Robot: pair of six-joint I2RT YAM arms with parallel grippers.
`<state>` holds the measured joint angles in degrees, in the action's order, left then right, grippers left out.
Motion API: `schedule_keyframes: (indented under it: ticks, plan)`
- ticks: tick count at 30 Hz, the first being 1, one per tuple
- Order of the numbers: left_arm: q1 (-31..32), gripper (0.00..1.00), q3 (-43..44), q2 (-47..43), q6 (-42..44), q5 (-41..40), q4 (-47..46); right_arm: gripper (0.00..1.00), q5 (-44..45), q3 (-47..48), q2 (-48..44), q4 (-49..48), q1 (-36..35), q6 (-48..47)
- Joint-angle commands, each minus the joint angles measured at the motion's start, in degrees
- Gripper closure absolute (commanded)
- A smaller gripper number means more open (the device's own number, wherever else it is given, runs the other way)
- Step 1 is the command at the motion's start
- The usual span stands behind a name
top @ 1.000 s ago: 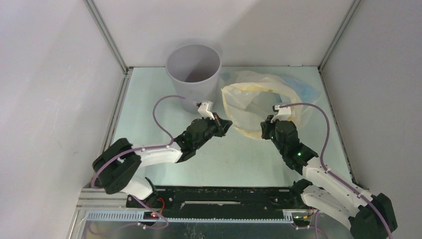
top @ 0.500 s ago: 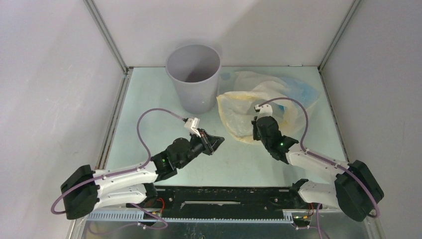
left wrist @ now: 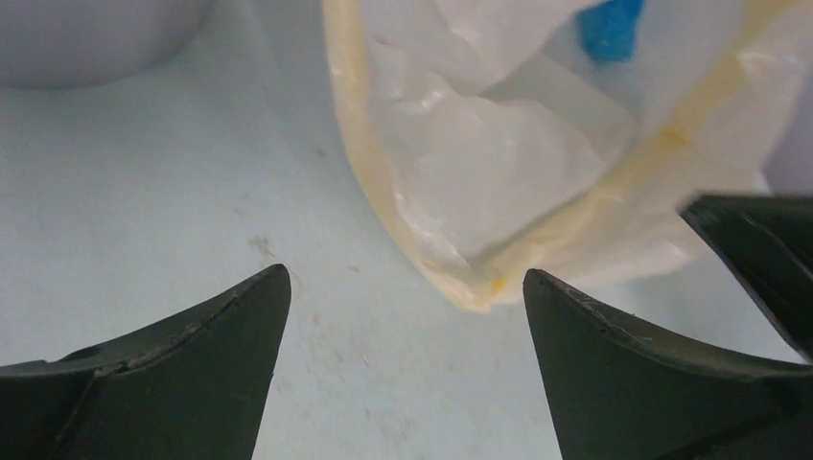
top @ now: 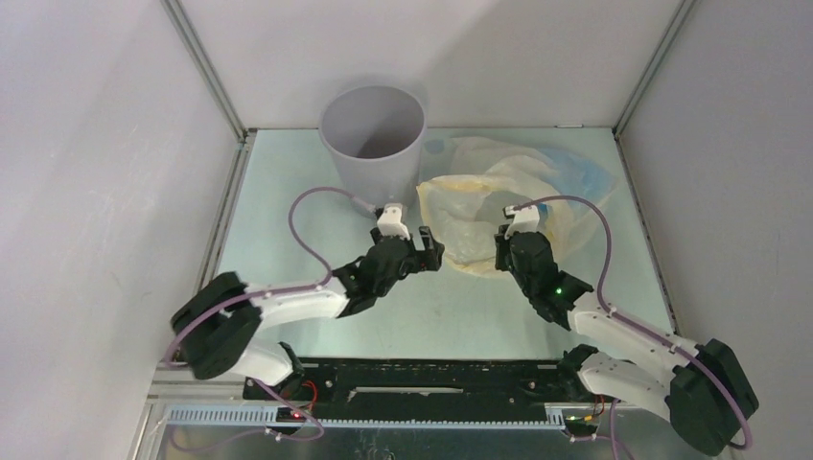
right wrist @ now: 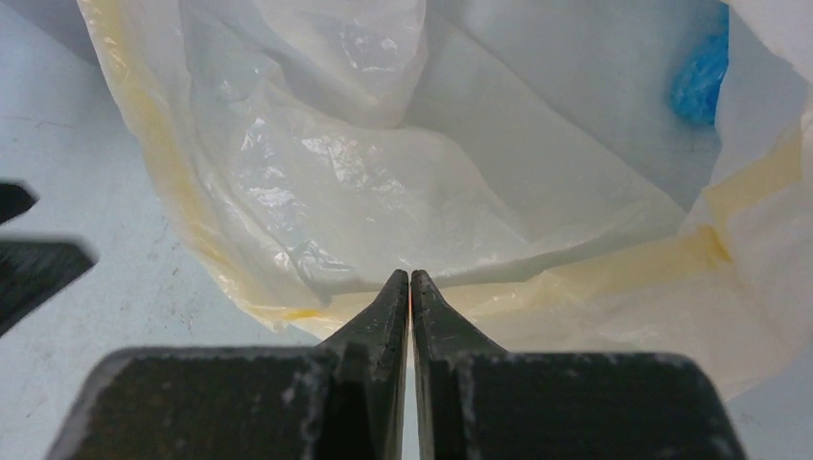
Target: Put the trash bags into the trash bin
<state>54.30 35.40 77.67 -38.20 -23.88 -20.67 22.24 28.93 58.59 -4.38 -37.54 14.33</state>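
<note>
Left pincer (top: 430, 247) was seen spread wide, with nothing gripped. In its wrist view bare table (left wrist: 173, 211) and a corner of the yellow bag's rim were framed between the tips. The near rim of the yellow bag (top: 470, 225) was found just ahead of it, a little right of centre and not touched.

Right pincer (top: 499, 249) was seen clenched, its tips pressed together right at the yellow bag's near rim. Whether any film was pinched between them could not be told.

Blue bag (top: 596, 180) was located on the table beyond the right pincer, on the far side of the yellow bag, partly covered by it and outside the bin (top: 383, 182). Its spread was shown only by the top view, as a blue fringe along the yellow bag's far right edge. In each wrist view it was reduced to a small blue patch, up and to the right of the tips.

The bin was found upright, ahead and left of the left pincer. Its open mouth was shown only from the top; the left wrist view caught just a piece of wall at top left. In each wrist view the other pincer was caught as a dark blur at the frame edge.
</note>
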Motion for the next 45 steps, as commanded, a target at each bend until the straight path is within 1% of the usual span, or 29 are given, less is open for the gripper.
schedule_keyframes:
  ticks: [1, 4, 7, 8, 10, 12, 13, 15, 16, 20, 21, 22, 23, 25, 28, 30, 32, 34, 39, 42, 45]
  plan:
    - [-4.29, 0.0, 6.02, 8.38, 2.22, -0.16, -3.65, 0.93, -0.38, -2.68, -3.42, -3.87, -0.24, -1.39]
    - [-5.48, 0.0, 9.0, 12.41, 1.89, -1.65, -3.93, 0.93, -0.5, -3.93, -5.67, -4.61, -0.35, -1.58]
    - [-6.69, 0.01, 12.66, 16.55, 1.88, 1.24, -4.93, 0.92, -0.52, -5.46, -7.92, -5.48, -0.36, -1.54]
    - [-7.14, 0.07, 13.62, 18.02, 1.7, 2.72, -5.57, 0.92, -0.57, -5.96, -8.61, -5.8, -0.36, -1.62]
    - [-8.19, 0.23, 15.23, 20.57, 0.75, 5.97, -7.14, 0.92, -0.64, -6.69, -9.66, -6.22, -0.34, -2.01]
    - [-8.95, 0.43, 15.95, 22.47, 0.29, 8.53, -9.91, 0.92, -0.97, -6.95, -10.09, -6.26, -0.34, -2.47]
    - [-9.35, 0.56, 16.09, 23.04, 0.4, 9.89, -11.18, 0.92, -1.15, -6.95, -10.12, -6.18, -0.3, -2.73]
    - [-9.56, 0.92, 15.79, 23.02, 1.42, 11.48, -12.6, 0.91, -1.41, -6.95, -9.93, -6.08, -0.38, -3.21]
    - [-9.54, 0.99, 15.31, 22.13, 1.83, 11.66, -12.64, 0.91, -1.62, -6.94, -9.83, -6.08, -0.42, -3.49]
    - [-9.44, 1.0, 11.0, 15.47, 2.36, 13.84, -13.91, 0.92, -4.14, -6.95, -9.74, -6.75, -0.51, -5.01]
    - [-9.46, 1.0, 10.0, 13.45, 2.48, 14.58, -13.88, 0.94, -4.8, -6.96, -9.8, -7.0, -0.58, -5.6]
    - [-9.47, 1.0, 8.77, 11.54, 2.4, 15.25, -13.81, 0.99, -5.29, -6.96, -9.71, -7.2, -0.69, -6.56]
    - [-9.48, 1.0, 7.77, 9.45, 2.23, 16.22, -13.72, 1.0, -5.51, -6.85, -9.58, -7.37, -1.11, -7.47]
    - [-9.48, 1.0, 6.68, 5.98, 1.69, 18.95, -11.7, 1.0, -3.0, -6.61, -9.6, -7.36, -3.65, -9.49]
    - [-9.38, 1.0, 5.82, 1.39, 0.24, 22.53, -7.47, 1.0, 5.04, -6.49, -8.15, -9.35, -8.59, -12.67]
    - [-9.33, 1.0, 4.38, -1.96, -0.67, 22.82, -6.11, 1.0, 7.05, -5.4, -6.53, -9.01, -9.56, -13.4]
    - [-9.32, 1.0, 3.55, -5.5, -0.47, 22.38, -3.19, 1.0, 7.21, -3.45, -4.66, -7.77, -9.7, -13.93]
    - [-9.32, 1.0, 2.72, -9.4, 0.11, 21.74, -0.3, 1.0, 7.61, -1.37, -2.33, -6.25, -10.27, -14.18]
    - [-9.48, 1.0, 0.21, -18.72, 1.1, 20.18, 5.77, 1.0, 13.55, 4.26, 6.26, -2.61, -13.98, -18.01]
    - [-9.42, 1.0, -0.4, -23.61, 2.31, 20.76, 8.88, 1.0, 14.35, 9.38, 12.3, 1.43, -14.4, -17.89]
    - [-9.48, 1.0, -0.78, -26.47, 3.17, 20.65, 11.83, 1.0, 14.19, 13.57, 18.16, 4.04, -14.56, -18.94]
